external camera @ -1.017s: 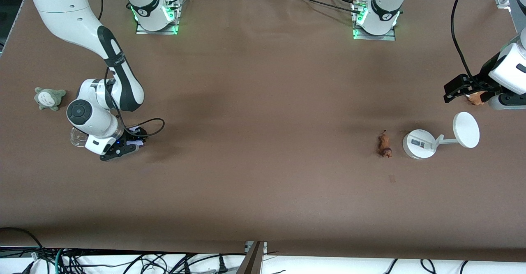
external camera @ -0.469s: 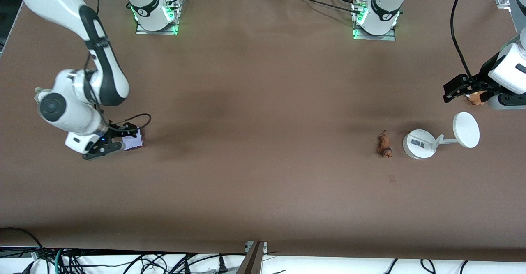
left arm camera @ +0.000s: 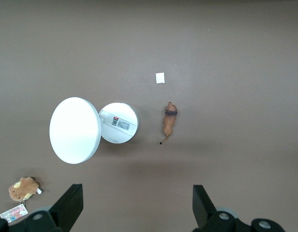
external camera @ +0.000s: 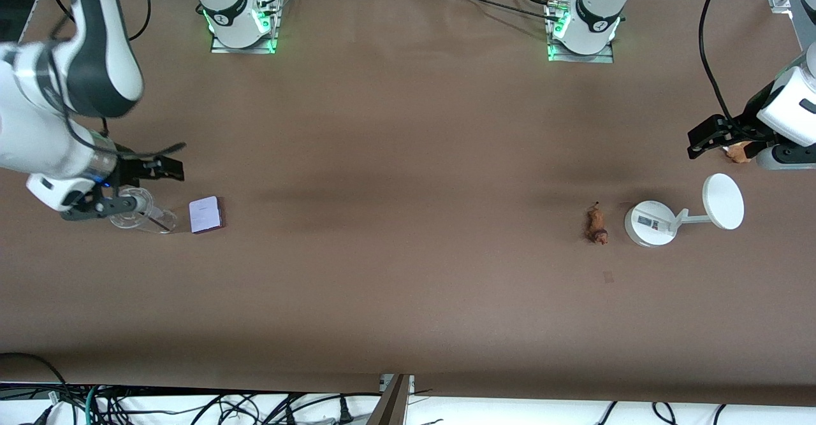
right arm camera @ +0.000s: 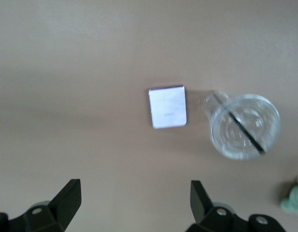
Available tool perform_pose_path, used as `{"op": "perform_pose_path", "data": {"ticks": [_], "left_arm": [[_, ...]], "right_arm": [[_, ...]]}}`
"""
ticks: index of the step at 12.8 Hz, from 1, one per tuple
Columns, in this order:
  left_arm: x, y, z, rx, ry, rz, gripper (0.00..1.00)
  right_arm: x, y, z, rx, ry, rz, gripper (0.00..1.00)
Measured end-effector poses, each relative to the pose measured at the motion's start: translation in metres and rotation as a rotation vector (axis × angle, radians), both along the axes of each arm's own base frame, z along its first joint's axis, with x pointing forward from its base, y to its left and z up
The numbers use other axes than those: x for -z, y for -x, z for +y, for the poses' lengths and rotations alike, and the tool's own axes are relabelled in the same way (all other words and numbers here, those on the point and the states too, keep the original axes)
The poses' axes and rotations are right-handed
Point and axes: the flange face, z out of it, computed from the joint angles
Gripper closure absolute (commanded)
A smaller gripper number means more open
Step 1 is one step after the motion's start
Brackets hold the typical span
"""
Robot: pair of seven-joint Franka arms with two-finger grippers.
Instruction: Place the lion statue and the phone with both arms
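Judging handling: both things small and light, neither one held.
Phone (external camera: 206, 214): lying flat on the table (external camera: 408, 221) toward the right arm's end, just beside a clear plastic cup (external camera: 135, 216) — thin, stiff, smooth; best pinched across its short edges.
Lion statue (external camera: 597, 225): lying beside the white stand (external camera: 650, 222), apart from it — hard, narrow, likely to roll; best taken across the body.
Right gripper (external camera: 127, 187): over the cup, jaws spread, empty.
Left gripper (external camera: 717, 135): waiting over the table's end near a brown plush (external camera: 738, 152), jaws spread, empty.
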Motion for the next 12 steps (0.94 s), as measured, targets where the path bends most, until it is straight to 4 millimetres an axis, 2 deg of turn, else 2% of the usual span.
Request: {"op": "perform_pose_path", "data": {"ticks": [4, 6, 8, 12], "left_arm": [[0.0, 0.0, 0.0, 0.0, 0.0, 0.0, 0.0], [0.0, 0.0, 0.0, 0.0, 0.0, 0.0, 0.0], [0.0, 0.0, -0.005, 0.009, 0.0, 0.0, 0.0], [0.0, 0.0, -0.013, 0.024, 0.001, 0.0, 0.0]], "right_arm": [[-0.107, 0.022, 0.01, 0.085, 0.016, 0.059, 0.0], [-0.137, 0.034, 0.01, 0.107, 0.025, 0.09, 0.0], [-0.149, 0.04, 0.008, 0.109, 0.028, 0.109, 0.0], [-0.143, 0.037, 0.006, 0.114, 0.031, 0.121, 0.0]]}}
